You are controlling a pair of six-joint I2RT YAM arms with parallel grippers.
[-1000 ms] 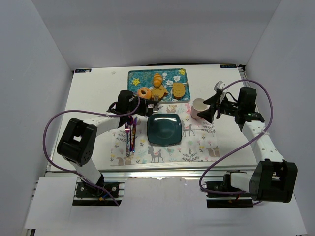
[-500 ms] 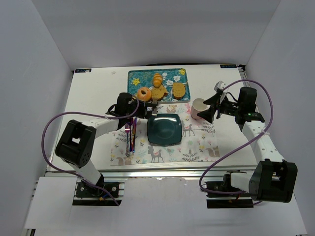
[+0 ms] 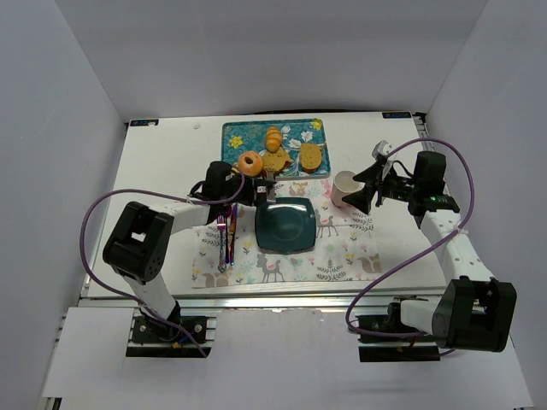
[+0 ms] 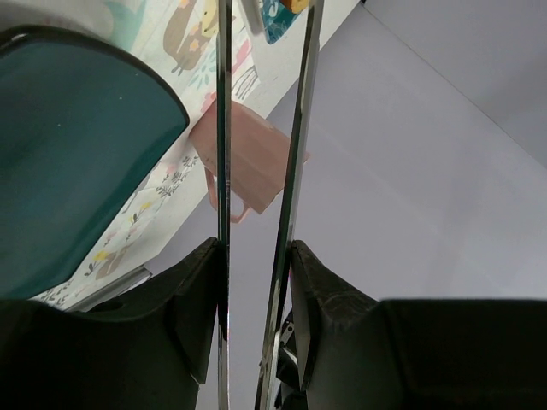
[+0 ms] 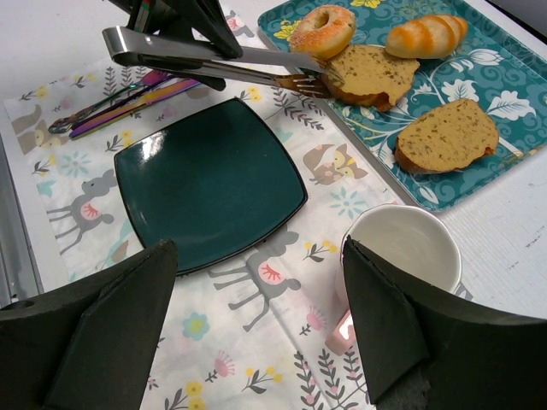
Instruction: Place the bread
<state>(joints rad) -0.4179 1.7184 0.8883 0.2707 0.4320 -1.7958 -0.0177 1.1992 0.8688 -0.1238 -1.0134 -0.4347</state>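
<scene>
The bread [image 5: 372, 73], a golden-brown toast slice, lies on the teal floral tray [image 5: 513, 81]; from above the bread [image 3: 273, 161] sits at the tray's front edge. My left gripper [image 3: 244, 190] is shut on metal tongs [image 5: 205, 60], whose tips rest at the toast's left edge. I cannot tell whether they pinch it. In the left wrist view the tongs' two arms [image 4: 222, 128] run up between my left gripper's [image 4: 256, 256] fingers. The dark teal plate [image 5: 209, 179] is bare. My right gripper [image 5: 258, 248] hangs open beside the cup [image 5: 402, 248], holding nothing.
The tray also holds a glazed donut [image 5: 322, 30], a striped roll [image 5: 425, 34] and an oval bread slice [image 5: 446, 135]. Cutlery [image 5: 120, 98] lies on the animal-print placemat [image 5: 256, 342] left of the plate. White walls enclose the table.
My left arm has shifted slightly, with the tongs' tips staying by the toast. The right arm has not moved.
</scene>
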